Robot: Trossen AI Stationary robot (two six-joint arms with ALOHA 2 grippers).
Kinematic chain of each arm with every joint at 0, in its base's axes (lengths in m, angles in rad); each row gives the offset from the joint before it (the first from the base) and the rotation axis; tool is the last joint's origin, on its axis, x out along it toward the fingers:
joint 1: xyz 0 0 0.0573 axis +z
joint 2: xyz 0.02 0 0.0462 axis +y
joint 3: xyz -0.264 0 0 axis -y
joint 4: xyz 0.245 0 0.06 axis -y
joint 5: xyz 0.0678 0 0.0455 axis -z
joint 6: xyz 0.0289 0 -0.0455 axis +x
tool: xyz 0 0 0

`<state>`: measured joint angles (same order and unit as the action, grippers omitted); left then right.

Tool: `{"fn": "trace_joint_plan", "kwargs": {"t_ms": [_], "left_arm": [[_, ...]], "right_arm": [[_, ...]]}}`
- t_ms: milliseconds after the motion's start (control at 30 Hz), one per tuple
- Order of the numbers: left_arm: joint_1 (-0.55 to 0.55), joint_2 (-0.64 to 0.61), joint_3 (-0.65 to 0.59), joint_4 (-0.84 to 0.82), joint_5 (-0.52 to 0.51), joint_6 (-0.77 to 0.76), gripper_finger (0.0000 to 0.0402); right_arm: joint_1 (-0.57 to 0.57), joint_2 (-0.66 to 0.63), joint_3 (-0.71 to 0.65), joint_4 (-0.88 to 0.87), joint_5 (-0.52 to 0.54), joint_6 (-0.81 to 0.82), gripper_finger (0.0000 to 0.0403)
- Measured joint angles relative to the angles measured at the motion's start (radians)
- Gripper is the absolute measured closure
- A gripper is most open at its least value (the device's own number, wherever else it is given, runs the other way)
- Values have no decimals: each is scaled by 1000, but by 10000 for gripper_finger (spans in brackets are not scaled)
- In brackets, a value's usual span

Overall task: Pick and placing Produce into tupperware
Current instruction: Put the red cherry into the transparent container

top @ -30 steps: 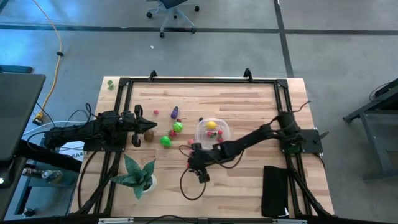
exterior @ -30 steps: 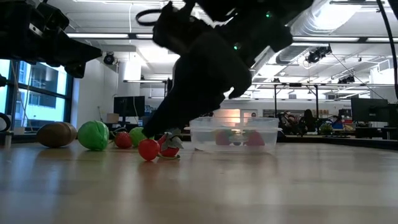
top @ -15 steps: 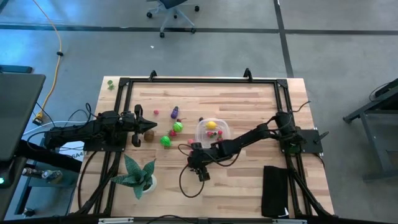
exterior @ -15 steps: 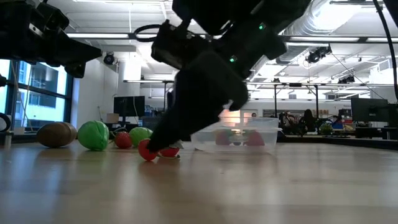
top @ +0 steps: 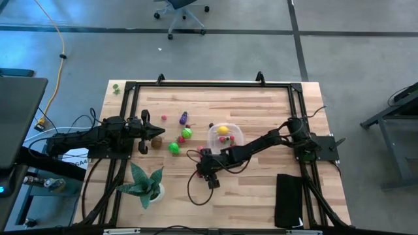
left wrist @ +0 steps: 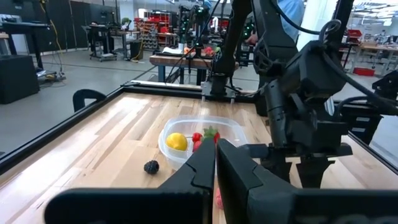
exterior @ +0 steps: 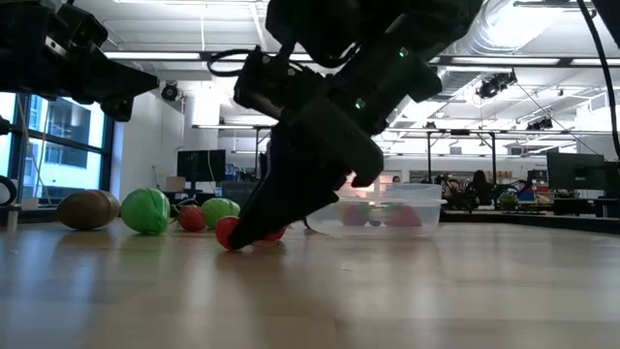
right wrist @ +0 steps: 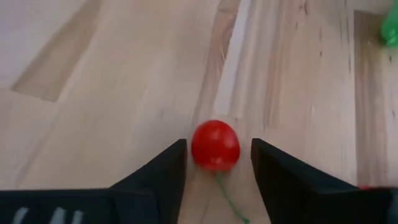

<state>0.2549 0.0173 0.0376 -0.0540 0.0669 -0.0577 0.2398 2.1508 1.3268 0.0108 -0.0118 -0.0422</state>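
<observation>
Right gripper (right wrist: 215,163) is down at the table with jaws spread, a round red produce piece (right wrist: 215,145) sitting between the fingers, its thin green stem trailing back toward the wrist. Since 0.5 s ago the tupperware (top: 225,136) has shifted slightly. Left gripper (left wrist: 214,163) is pinched closed, empty, parked well off to the side.

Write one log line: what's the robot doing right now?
right gripper: open, fingers either side of red ball on table | left gripper: shut, waiting by left edge | tupperware: holds yellow and red pieces
</observation>
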Motion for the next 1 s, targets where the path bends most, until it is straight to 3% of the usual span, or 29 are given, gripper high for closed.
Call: {"fn": "trace_joint_plan", "kwargs": {"t_ms": [200, 667, 1000], "left_arm": [[0, 0, 0, 0, 0, 0, 396], [0, 0, 0, 0, 0, 0, 396], [0, 0, 0, 0, 0, 0, 396]], "right_arm": [[0, 2, 0, 0, -13, 0, 266], [0, 2, 0, 17, -12, -2, 272], [0, 2, 0, 18, -12, -2, 307]]}}
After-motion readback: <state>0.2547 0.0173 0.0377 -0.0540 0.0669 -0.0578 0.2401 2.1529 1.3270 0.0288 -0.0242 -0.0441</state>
